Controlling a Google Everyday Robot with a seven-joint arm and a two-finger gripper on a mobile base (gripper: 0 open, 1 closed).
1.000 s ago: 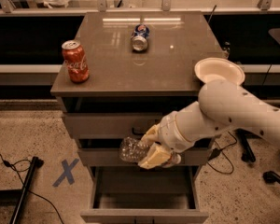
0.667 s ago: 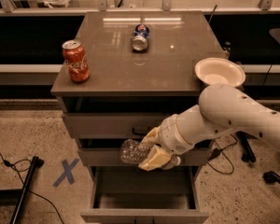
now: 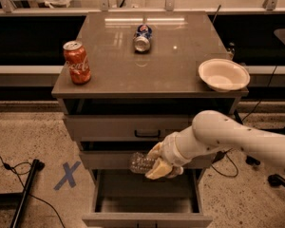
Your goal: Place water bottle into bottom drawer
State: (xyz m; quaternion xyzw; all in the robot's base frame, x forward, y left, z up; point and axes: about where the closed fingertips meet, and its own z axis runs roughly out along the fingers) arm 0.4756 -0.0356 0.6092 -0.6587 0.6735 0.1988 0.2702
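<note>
Gripper (image 3: 155,161) | jaws pinching the water bottle (image 3: 139,163), held sideways | open bottom drawer (image 3: 147,217) just below the jaws | cabinet top (image 3: 180,65) well above them

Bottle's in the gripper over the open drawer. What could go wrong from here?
1. The gripper is shut around the middle of the water bottle, which sticks out sideways, so it may slip or twist loose.
2. The bottle hangs close to the middle drawer front, above the open bottom drawer. Lowering could clip that front, and a release from this height might bounce it out.
</note>
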